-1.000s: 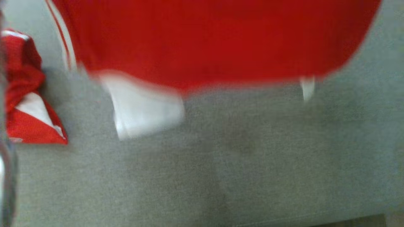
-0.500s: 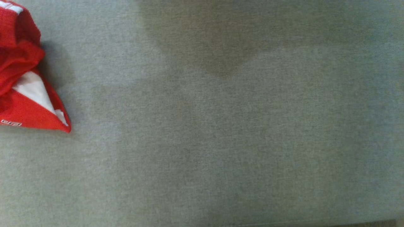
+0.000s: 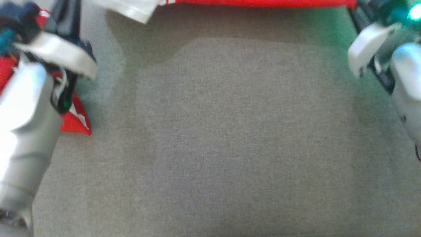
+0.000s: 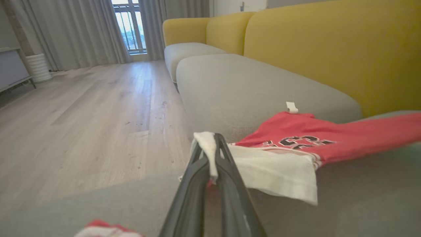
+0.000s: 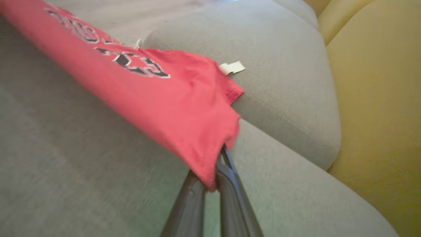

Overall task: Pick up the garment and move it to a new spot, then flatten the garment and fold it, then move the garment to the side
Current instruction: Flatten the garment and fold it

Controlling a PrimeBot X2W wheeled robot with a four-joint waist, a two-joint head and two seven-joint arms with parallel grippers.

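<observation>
Head view: soft, motion-smeared throughout. Left forearm (image 3: 23, 125) blown out white. Green lamp (image 3: 415, 13) at top right tints cushion (image 3: 230, 131) green. Broad shadow under garment (image 3: 256, 2) along top edge.
Left wrist view: daylight from window (image 4: 129, 24), sheen on floor (image 4: 82, 108); left gripper (image 4: 212, 148) near lens, out of focus.
Right wrist view: garment, cushion blurred at lower left; faint green cast at bottom.

Illegible black lettering (image 4: 297, 141) on red garment (image 4: 355, 131)
</observation>
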